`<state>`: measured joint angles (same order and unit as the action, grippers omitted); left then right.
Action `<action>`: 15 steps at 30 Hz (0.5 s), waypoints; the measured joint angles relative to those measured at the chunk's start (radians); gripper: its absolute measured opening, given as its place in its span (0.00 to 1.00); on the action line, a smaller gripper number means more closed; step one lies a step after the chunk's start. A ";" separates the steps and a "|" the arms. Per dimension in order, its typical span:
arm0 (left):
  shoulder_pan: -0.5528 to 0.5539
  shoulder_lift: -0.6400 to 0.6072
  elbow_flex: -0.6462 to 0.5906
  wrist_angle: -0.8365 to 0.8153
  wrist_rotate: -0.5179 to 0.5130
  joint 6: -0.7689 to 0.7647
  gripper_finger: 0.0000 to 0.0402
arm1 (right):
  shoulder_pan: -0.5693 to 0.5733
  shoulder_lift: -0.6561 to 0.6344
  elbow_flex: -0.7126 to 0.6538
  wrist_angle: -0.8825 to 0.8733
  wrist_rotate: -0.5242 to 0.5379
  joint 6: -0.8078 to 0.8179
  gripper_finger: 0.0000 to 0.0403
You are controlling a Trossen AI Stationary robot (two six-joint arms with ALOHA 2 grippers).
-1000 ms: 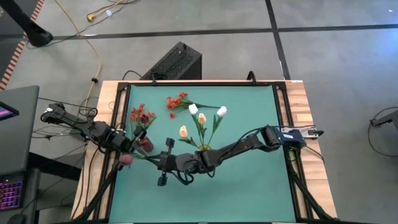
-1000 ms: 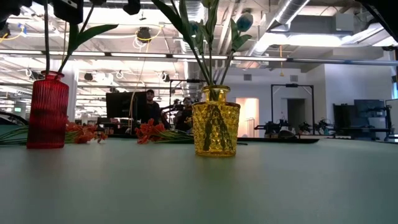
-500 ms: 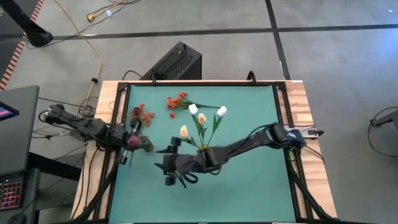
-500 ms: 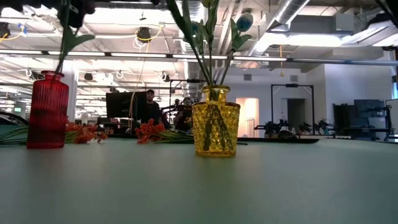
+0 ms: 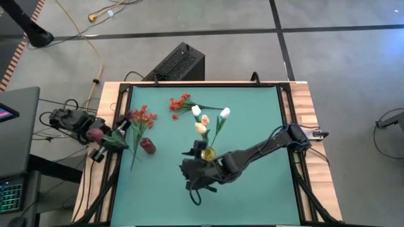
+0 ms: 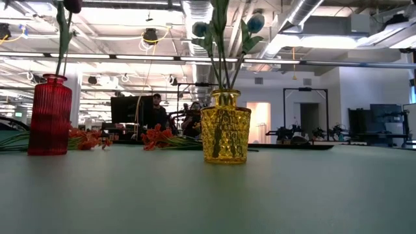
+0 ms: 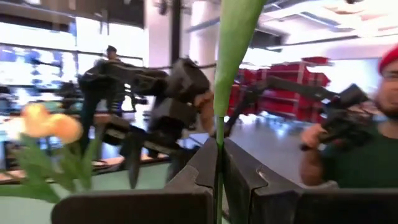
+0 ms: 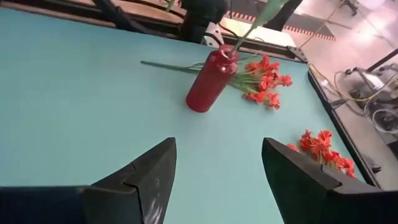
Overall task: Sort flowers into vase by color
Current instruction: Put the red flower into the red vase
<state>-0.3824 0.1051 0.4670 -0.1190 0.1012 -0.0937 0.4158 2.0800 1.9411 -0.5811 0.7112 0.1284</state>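
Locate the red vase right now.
In the high view the red vase stands on the table's left part, beside loose red-orange flowers; the yellow vase is to its right.

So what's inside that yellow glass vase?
The yellow vase holds several green stems; from above their heads show as white and peach tulips. The patterned glass blurs the stem ends, so whether there is water cannot be told.
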 joint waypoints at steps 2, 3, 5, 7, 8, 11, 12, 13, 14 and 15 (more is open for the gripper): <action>0.000 0.000 0.000 -0.002 0.047 -0.002 0.00 | 0.004 0.000 0.000 0.002 0.010 -0.005 0.66; 0.000 0.000 0.000 -0.001 0.077 -0.008 0.00 | 0.003 0.000 0.000 0.002 0.011 -0.004 0.66; 0.000 -0.003 0.000 0.006 0.131 -0.026 0.00 | 0.002 0.000 0.000 0.001 0.019 0.006 0.66; 0.000 -0.003 0.016 -0.021 0.157 -0.051 0.00 | 0.000 0.000 0.000 0.001 0.023 0.020 0.66; 0.000 -0.004 0.026 -0.043 0.157 -0.053 0.00 | 0.000 -0.002 0.000 0.001 0.024 0.031 0.66; 0.000 -0.004 0.043 -0.136 0.138 -0.039 0.00 | -0.001 -0.006 0.000 -0.018 0.005 0.089 0.66; 0.000 -0.003 0.044 -0.166 0.120 -0.025 0.00 | -0.002 -0.006 0.000 -0.034 0.002 0.108 0.66; 0.000 -0.003 0.045 -0.197 0.099 -0.012 0.00 | -0.003 -0.003 0.000 -0.049 0.002 0.126 0.66; 0.000 -0.003 0.045 -0.222 0.077 0.003 0.00 | -0.006 -0.001 0.000 -0.062 0.003 0.138 0.66; 0.000 -0.003 0.045 -0.241 0.055 0.016 0.00 | -0.010 0.001 0.000 -0.074 0.008 0.148 0.66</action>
<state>-0.3824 0.1017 0.5121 -0.3600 0.1566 -0.0778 0.4062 2.0809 1.9414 -0.6547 0.7196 0.2759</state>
